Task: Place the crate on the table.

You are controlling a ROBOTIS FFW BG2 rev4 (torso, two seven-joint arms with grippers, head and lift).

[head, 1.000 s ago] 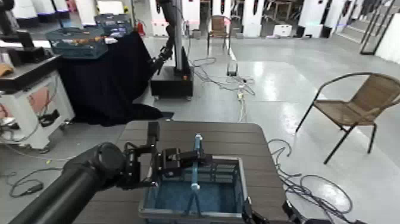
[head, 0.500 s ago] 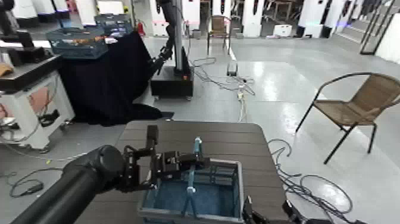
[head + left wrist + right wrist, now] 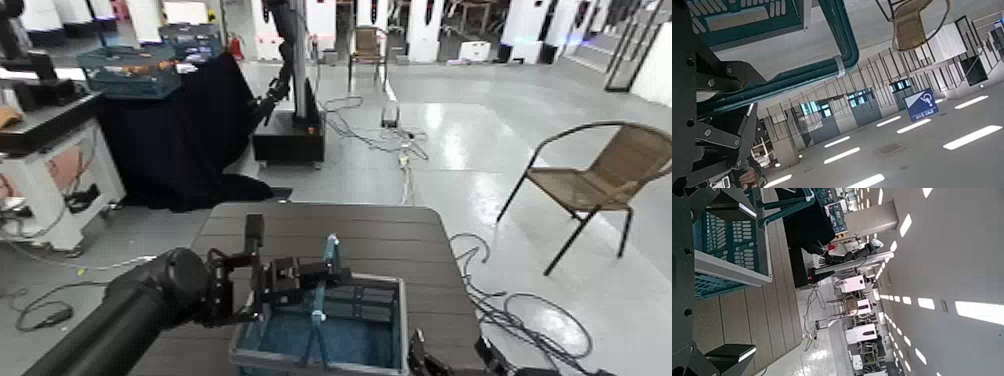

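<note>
The blue-grey lattice crate (image 3: 372, 300) is at the near edge of the dark brown slatted table (image 3: 380, 225), and I cannot tell whether it touches the top. Its thin light-blue hoop handle (image 3: 322, 290) stands up across its middle. My left gripper (image 3: 303, 272) reaches in from the left and is shut on the handle, which shows as a teal tube in the left wrist view (image 3: 840, 48). My right gripper (image 3: 440, 362) is low by the crate's near right corner and open, with the crate's lattice side (image 3: 727, 239) beside it.
A black-draped table (image 3: 185, 130) with a darker teal crate (image 3: 130, 70) stands at the far left, beside a white workbench (image 3: 50, 175). Another robot's base (image 3: 290, 135) is beyond the table. A wicker chair (image 3: 600, 175) and floor cables (image 3: 520, 310) are to the right.
The crate and my left gripper have sunk a little and come slightly nearer the table's near edge. The right gripper has stayed put.
</note>
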